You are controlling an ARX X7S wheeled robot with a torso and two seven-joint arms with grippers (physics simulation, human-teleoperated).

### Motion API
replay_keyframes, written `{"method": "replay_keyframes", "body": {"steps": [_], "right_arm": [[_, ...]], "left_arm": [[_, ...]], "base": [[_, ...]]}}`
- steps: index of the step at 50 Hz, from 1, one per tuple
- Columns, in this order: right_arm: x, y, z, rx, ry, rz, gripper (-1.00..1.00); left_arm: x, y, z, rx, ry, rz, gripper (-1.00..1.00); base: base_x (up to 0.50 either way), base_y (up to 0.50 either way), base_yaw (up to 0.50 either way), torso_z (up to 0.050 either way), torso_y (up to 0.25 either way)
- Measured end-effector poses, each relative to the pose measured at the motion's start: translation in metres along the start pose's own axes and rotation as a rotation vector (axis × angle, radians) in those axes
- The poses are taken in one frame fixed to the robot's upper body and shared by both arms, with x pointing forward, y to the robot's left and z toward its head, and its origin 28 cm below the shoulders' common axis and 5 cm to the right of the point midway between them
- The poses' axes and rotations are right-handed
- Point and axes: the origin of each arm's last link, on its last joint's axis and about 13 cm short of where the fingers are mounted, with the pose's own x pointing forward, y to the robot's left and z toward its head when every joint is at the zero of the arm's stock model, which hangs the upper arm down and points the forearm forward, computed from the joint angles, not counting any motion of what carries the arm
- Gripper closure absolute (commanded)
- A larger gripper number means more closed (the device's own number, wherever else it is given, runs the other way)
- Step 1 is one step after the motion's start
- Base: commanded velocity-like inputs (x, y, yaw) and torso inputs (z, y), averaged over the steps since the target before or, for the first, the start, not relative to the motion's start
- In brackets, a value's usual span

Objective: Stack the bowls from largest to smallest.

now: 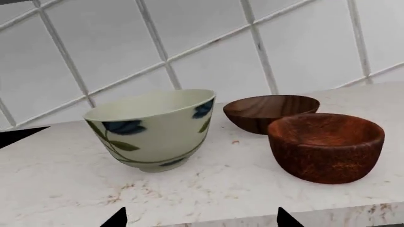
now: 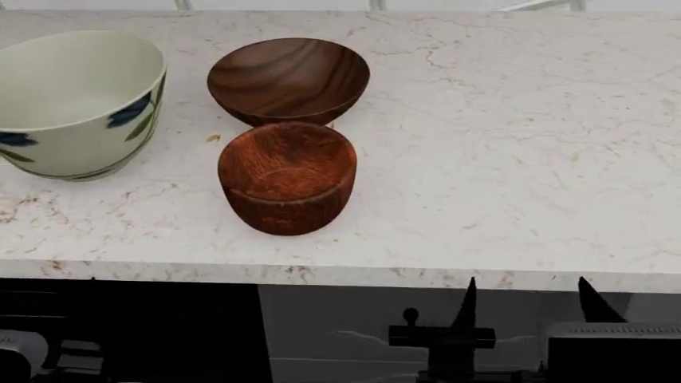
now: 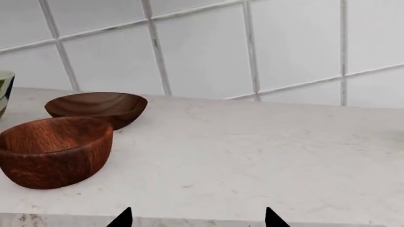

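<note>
Right gripper (image 2: 529, 302) hangs below the marble counter's (image 2: 511, 144) front edge, fingertips parted and holding nothing. Left gripper (image 1: 200, 218) likewise spread and empty. The reddish-brown bowl (image 2: 286, 176) sits nearest that edge, touching the dark striped bowl (image 2: 289, 79) behind it; cream leaf-painted bowl (image 2: 75, 101) stands apart, leftward.

Three bowls stand upright and unstacked: the cream bowl (image 2: 69, 100) with blue leaf marks at far left, the shallow dark striped wooden bowl (image 2: 289, 78) near it, and the deep reddish bowl (image 2: 286, 176) just in front, nearly touching it
</note>
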Motion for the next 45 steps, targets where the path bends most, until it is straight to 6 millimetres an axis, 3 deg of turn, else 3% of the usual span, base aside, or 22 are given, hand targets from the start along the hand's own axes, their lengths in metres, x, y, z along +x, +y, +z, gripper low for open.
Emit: {"method": "replay_keyframes", "body": {"steps": [19, 45], "right_arm": [[-0.02, -0.023, 0.037, 0.012, -0.023, -0.049, -1.0], [-0.035, -0.034, 0.059, -0.041, -0.102, -0.088, -1.0]], "left_arm": [[-0.02, 0.045, 0.033, -0.005, 0.045, 0.05, -1.0], [-0.039, 0.07, 0.054, 0.006, 0.05, 0.115, -1.0]], "base": [[0.0, 0.0, 0.0, 0.0, 0.0], [0.4, 0.35, 0.0, 0.0, 0.0]]}}
